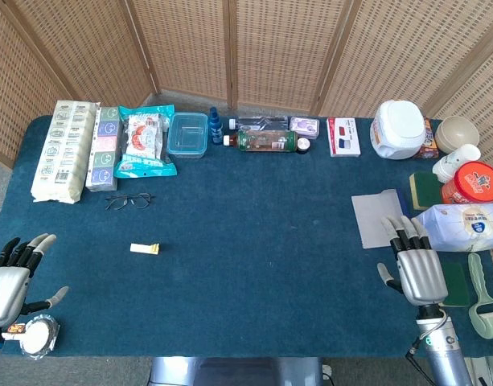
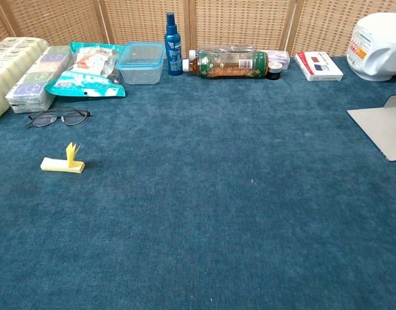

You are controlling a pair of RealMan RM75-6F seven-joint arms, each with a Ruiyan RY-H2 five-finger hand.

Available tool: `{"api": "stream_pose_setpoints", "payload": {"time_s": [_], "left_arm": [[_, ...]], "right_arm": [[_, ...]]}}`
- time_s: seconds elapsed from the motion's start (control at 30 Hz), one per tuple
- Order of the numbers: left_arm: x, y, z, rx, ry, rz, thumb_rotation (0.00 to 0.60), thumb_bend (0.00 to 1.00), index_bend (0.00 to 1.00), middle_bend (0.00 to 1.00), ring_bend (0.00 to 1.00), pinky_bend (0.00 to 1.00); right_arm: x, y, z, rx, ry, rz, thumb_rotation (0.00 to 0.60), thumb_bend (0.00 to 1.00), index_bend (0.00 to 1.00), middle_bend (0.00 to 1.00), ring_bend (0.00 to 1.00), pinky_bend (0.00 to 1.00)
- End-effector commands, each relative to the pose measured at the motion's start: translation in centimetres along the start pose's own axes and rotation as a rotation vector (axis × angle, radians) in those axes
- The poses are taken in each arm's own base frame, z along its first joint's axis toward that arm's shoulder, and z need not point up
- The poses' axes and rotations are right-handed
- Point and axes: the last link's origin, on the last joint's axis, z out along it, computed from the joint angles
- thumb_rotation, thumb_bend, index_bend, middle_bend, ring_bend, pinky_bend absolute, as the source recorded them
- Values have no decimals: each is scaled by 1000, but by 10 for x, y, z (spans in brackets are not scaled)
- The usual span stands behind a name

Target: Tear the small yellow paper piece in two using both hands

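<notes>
— Lying on the blue table cloth, left of centre, is the small yellow paper piece; neither hand touches it. Can the chest view add to that?

— It can. The head view shows only a flat yellow strip. From the chest camera the small yellow paper piece has one end folded upright, standing off the cloth. The glasses lie just beyond it, apart from it.

— And the hands?

— Head view only; the chest camera shows neither. The left hand sits at the near left edge, fingers spread, holding nothing. The right hand rests at the near right, fingers extended and apart, also holding nothing, its fingertips near a grey sheet. Both are well apart from the paper.

— Anything else differing between views?

— The head view takes in the right-side clutter: a tissue pack, an orange-lidded jar, a bowl. The chest view cuts these off but shows the bottle lying on its side more plainly
</notes>
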Motion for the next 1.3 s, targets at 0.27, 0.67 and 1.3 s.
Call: {"api": "stream_pose_setpoints", "payload": {"time_s": [0.27,0.67,1.3], "left_arm": [[1,3,-1,-11,0,0,418,203,82,113,133,41],[14,8,20,-69,-18,40,539,204,221,299,308,295],[-2,57,118,-286,-177,186,600,237,357,891,972,930]], "right_arm": [[1,4,-5,-6,3,6,600,343,0,136,23,31],[3,8,-8,-14,9,20,600,343,0,136,20,31],[2,11,-9,-34,-2,30,600,343,0,135,17,31]]}}
